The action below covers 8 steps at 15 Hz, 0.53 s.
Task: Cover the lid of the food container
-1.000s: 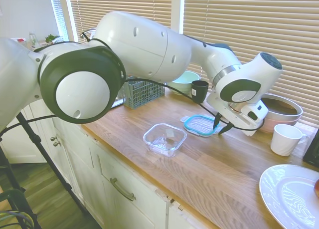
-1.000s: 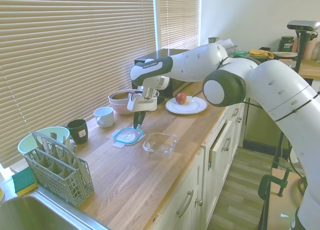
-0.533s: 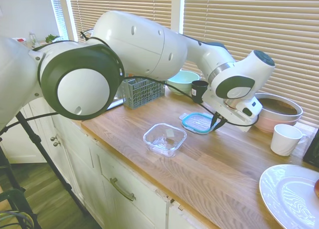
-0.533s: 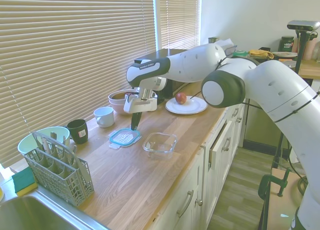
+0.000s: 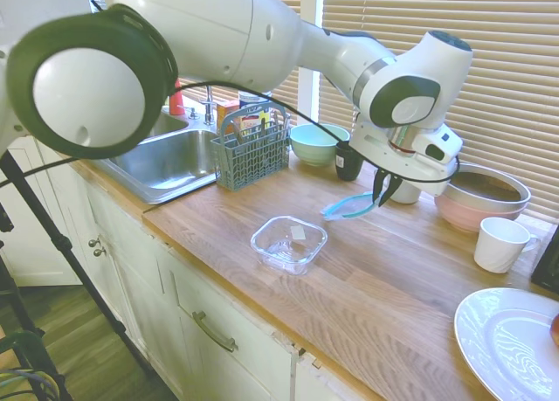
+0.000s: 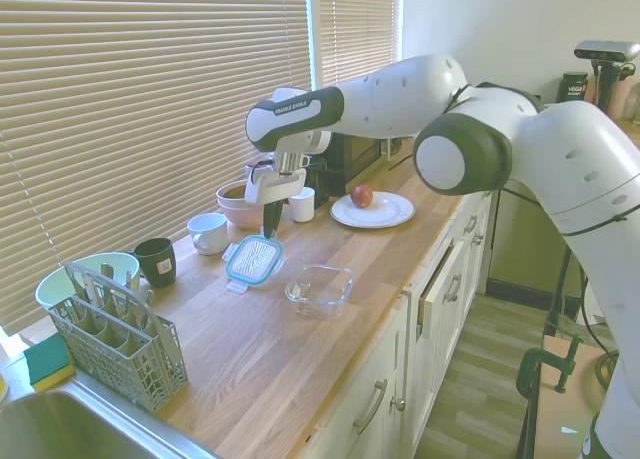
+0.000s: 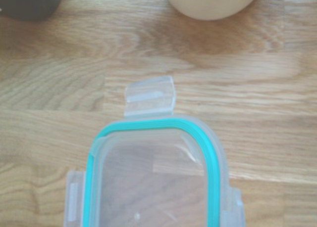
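The lid [image 5: 348, 208], clear with a teal-blue rim, hangs tilted above the wooden counter, gripped at its far edge. My gripper [image 5: 382, 191] is shut on it. In the second exterior view the lid [image 6: 253, 258] slopes down from the gripper [image 6: 270, 226], off the wood. From the wrist view, the lid [image 7: 153, 182] shows with one clear snap tab pointing away. The food container [image 5: 288, 242], a clear shallow dish, sits open on the counter nearer the front edge, apart from the lid. The food container [image 6: 320, 286] lies to the right of the lid there.
Behind the gripper stand a black cup [image 5: 349, 159], a mint-green bowl [image 5: 316, 143], a pink bowl [image 5: 482, 196] and a white mug [image 5: 500, 244]. A grey cutlery basket [image 5: 251, 155] borders the sink [image 5: 166, 161]. A white plate [image 6: 372, 211] holds an apple [image 6: 362, 195].
The gripper has closed on the lid's edge and risen, lifting the lid off the counter; it now hangs tilted in the air. The container has not moved.
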Available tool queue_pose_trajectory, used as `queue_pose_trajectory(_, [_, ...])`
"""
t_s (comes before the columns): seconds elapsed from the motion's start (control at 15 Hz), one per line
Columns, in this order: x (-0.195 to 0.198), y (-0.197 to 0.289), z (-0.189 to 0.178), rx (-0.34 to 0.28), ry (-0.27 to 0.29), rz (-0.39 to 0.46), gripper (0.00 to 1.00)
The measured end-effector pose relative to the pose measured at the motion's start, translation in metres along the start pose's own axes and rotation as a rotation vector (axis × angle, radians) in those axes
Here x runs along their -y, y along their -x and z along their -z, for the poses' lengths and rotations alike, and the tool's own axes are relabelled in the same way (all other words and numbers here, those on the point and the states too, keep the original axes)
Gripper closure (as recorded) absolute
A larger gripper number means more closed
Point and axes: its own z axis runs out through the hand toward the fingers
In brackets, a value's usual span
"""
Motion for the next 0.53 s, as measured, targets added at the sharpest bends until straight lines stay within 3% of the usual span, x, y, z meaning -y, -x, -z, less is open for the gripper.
queue_pose_trajectory(0.53, [-0.026, 0.063, 0.059, -0.079, 0.03, 0.021, 1.0])
